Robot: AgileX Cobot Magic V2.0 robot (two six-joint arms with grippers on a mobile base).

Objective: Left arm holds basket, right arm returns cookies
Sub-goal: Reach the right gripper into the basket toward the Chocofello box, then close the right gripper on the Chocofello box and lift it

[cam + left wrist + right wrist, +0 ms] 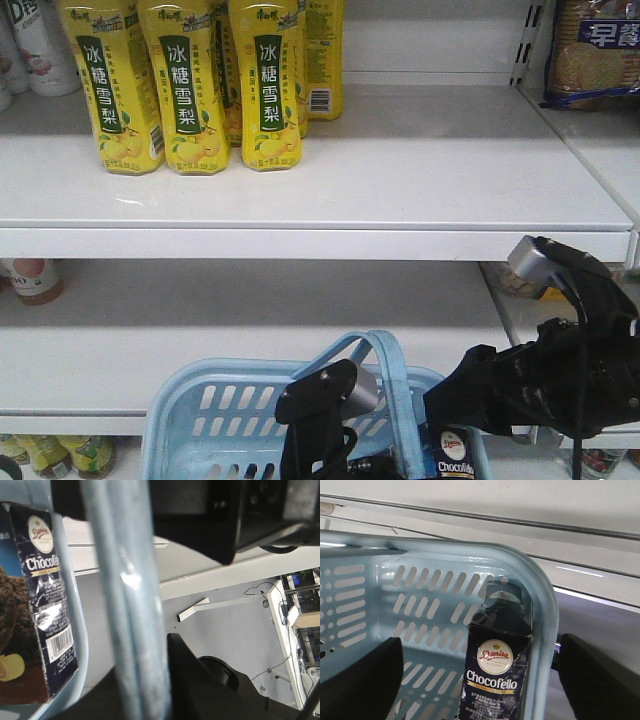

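Right tool [480,647] is seen with its fingers [360,680] spread wide and nothing gripped. The cookies [495,675] stand upright between those fingers, untouched as far as can be told, tucked into a corner of the basket [435,555] against its wall. The left tool [199,597] is found at the handle [127,605], which crosses close before its camera. The jaws are closed on the handle, and the basket is judged to be carried there, since it hangs in front of the shelving in the front view. Beyond the basket a shelf [400,180] is seen bearing yellow bottles [190,90], with a biscuit pack [595,50] in the next bay. The holding half of the task is judged to be in hand. The returning half is judged hardly begun: the cookies are not yet grasped, lifted out or set on a shelf. Which shelf is meant for them cannot be told.
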